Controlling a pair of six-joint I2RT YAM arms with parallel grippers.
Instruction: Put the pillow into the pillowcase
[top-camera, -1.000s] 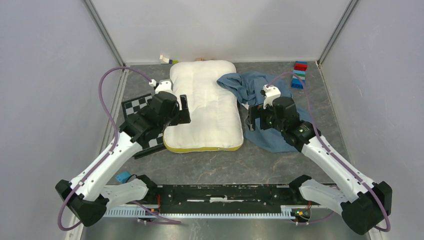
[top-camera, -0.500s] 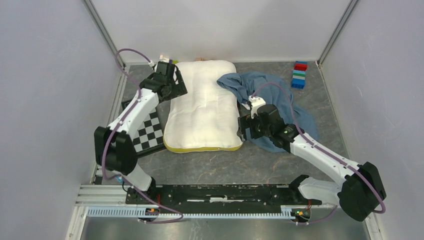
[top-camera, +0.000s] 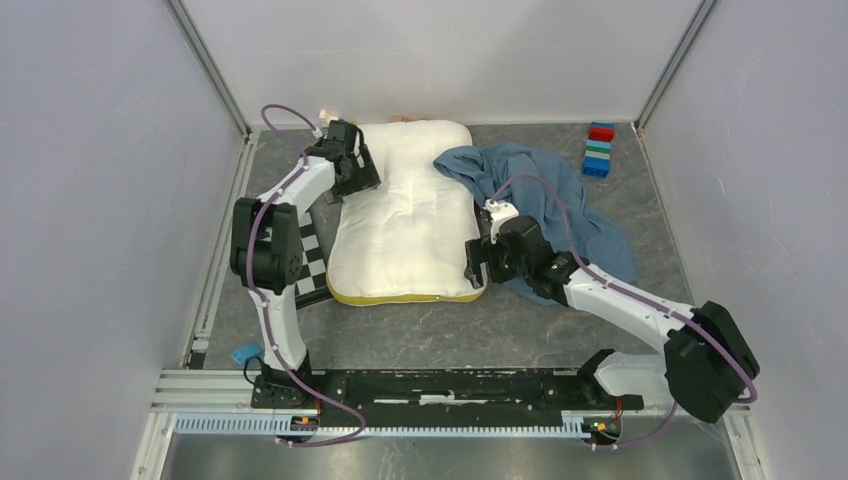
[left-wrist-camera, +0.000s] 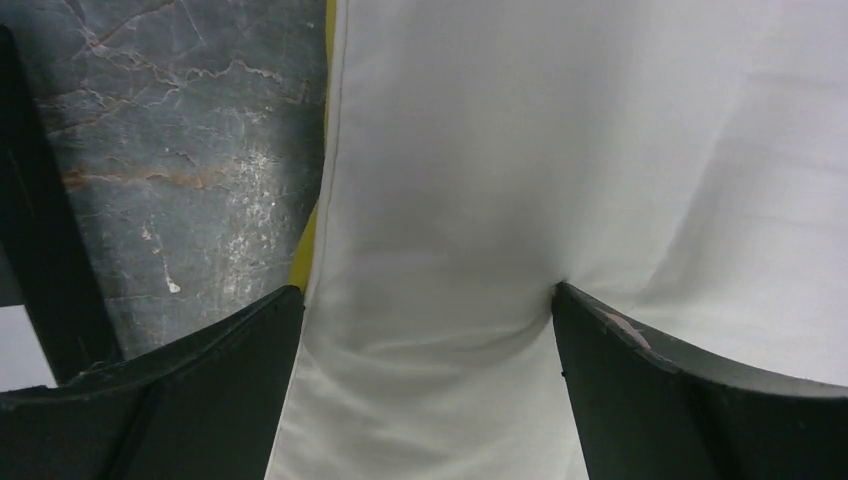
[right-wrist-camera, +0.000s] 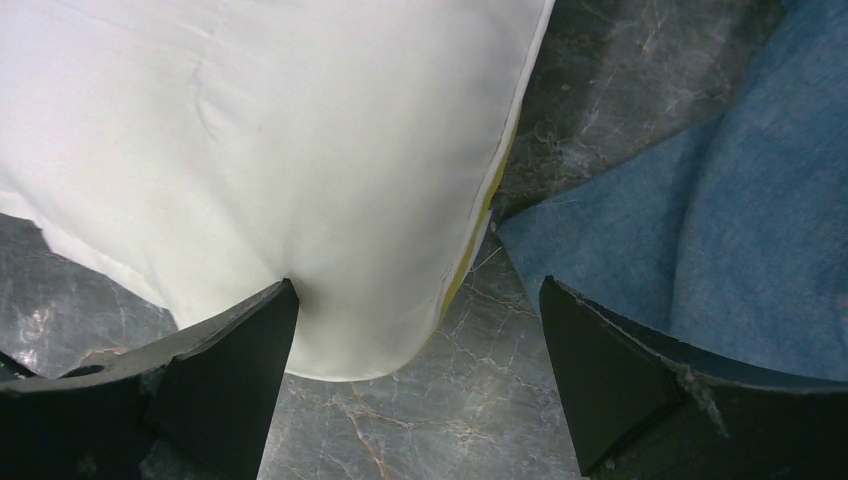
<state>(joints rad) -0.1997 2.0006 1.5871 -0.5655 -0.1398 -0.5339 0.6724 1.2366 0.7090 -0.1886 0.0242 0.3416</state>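
The cream-white pillow (top-camera: 405, 215) lies flat mid-table with its yellow band along the near edge. The dusty-blue pillowcase (top-camera: 560, 200) lies crumpled at its right, touching it. My left gripper (top-camera: 360, 175) is open at the pillow's far-left edge. In the left wrist view it (left-wrist-camera: 428, 310) straddles the pillow (left-wrist-camera: 560, 150), with the right finger pressing into the cloth. My right gripper (top-camera: 478, 262) is open at the near-right corner. In the right wrist view it (right-wrist-camera: 418, 300) has its left finger on the pillow (right-wrist-camera: 280, 130) and its right finger over the pillowcase (right-wrist-camera: 700, 220).
A stack of coloured bricks (top-camera: 599, 150) stands at the back right. A checkerboard (top-camera: 310, 265) lies left of the pillow, partly under it. A small blue object (top-camera: 245, 353) sits near the left arm's base. Walls close in three sides.
My left arm has stretched out and its gripper has moved from the pillow's left side to its far-left corner. My right gripper has moved left and nearer, off the pillowcase to the pillow's near-right corner.
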